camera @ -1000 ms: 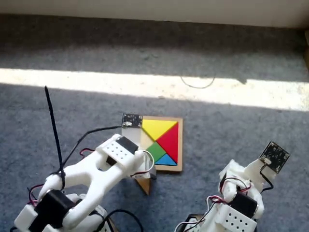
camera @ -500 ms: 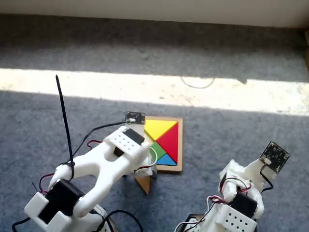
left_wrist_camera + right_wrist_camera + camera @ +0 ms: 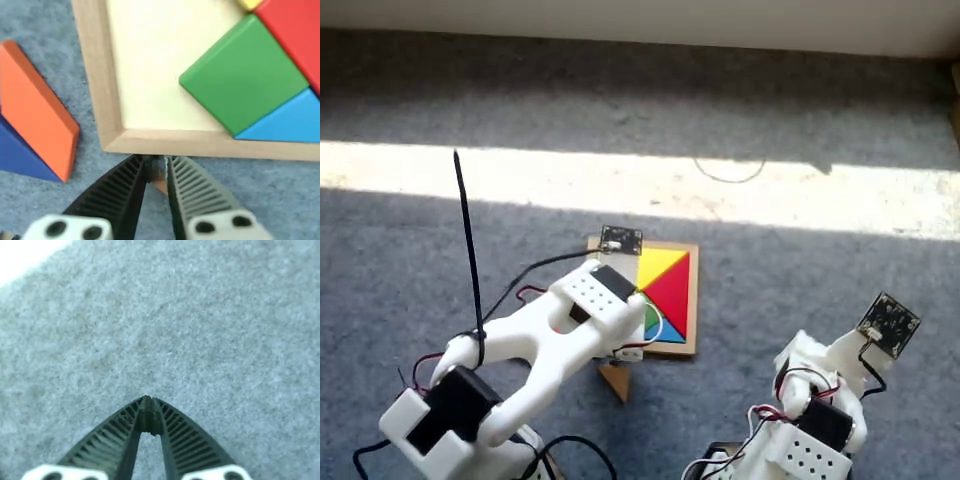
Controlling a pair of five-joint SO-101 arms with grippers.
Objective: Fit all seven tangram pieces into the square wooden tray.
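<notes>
The left gripper [image 3: 156, 167], jaws pinched on what looks like a thin orange-brown triangle [image 3: 618, 381], hangs just outside the square wooden tray [image 3: 107, 90], at its bare corner. The right gripper [image 3: 145, 412], jaws together on nothing, sits over carpet well apart from the tray. The likely fault is the held piece catching the tray's rim and twisting in so narrow a pinch. Open room lies inside the tray between that corner and the green square [image 3: 245, 82], and an orange parallelogram [image 3: 37, 107] lies loose just outside the adjoining rim.
</notes>
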